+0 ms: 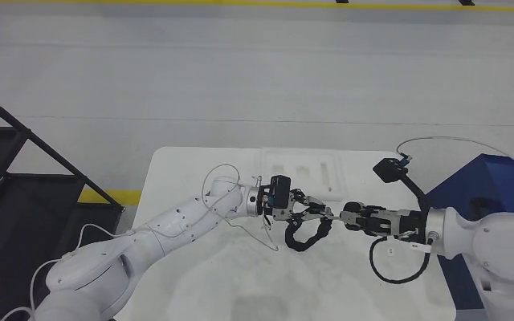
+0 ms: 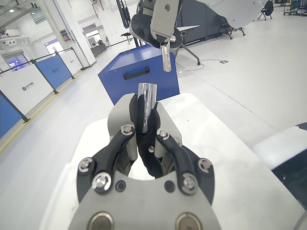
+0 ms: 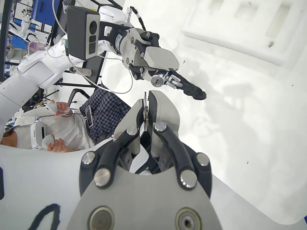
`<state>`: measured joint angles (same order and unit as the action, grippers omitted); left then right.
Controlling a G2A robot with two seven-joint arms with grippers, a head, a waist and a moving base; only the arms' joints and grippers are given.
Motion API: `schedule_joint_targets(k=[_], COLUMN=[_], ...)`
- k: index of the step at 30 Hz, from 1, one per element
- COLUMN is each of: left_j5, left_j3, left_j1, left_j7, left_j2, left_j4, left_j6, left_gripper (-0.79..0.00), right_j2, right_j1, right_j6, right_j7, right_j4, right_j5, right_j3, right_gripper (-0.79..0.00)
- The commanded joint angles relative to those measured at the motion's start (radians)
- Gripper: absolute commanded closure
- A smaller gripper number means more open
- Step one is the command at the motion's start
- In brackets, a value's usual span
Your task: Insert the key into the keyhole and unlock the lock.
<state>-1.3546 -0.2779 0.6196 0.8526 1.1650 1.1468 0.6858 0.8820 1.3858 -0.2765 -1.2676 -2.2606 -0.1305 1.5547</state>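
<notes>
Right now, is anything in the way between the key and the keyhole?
No, nothing visible. The right gripper holds the key, pointing toward the keyhole in the shiny lock that the left gripper holds. Only open air lies between them; the key is not in yet.

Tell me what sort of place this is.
Probably a robotics lab or test hall. A wide glossy white floor runs past blue-and-white barrier panels, a blue metal cabinet stands nearby, and the arms work over a white table.
</notes>
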Motion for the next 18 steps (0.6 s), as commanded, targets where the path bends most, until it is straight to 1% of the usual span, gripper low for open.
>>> schedule_joint_targets(k=[1,6,18], left_j5=[-0.013,-0.034,-0.075], left_j3=[-0.008,-0.030,-0.097], left_j1=[0.003,0.016,0.054], left_j7=[-0.002,-0.020,-0.072], left_j2=[0.003,0.007,0.001], left_j4=[-0.003,-0.003,0.036], left_j6=[0.002,-0.006,-0.009], left_gripper=[0.000,0.000,0.000], right_j2=[-0.001,-0.005,-0.010], right_j1=[-0.004,-0.007,-0.015], right_j6=[-0.009,-0.048,-0.106], right_j7=[0.013,0.033,0.048], right_j4=[-0.007,-0.020,-0.020], right_j5=[-0.025,-0.082,-0.104], right_j3=[-0.011,-0.030,-0.057], right_gripper=[0.000,0.000,0.000])
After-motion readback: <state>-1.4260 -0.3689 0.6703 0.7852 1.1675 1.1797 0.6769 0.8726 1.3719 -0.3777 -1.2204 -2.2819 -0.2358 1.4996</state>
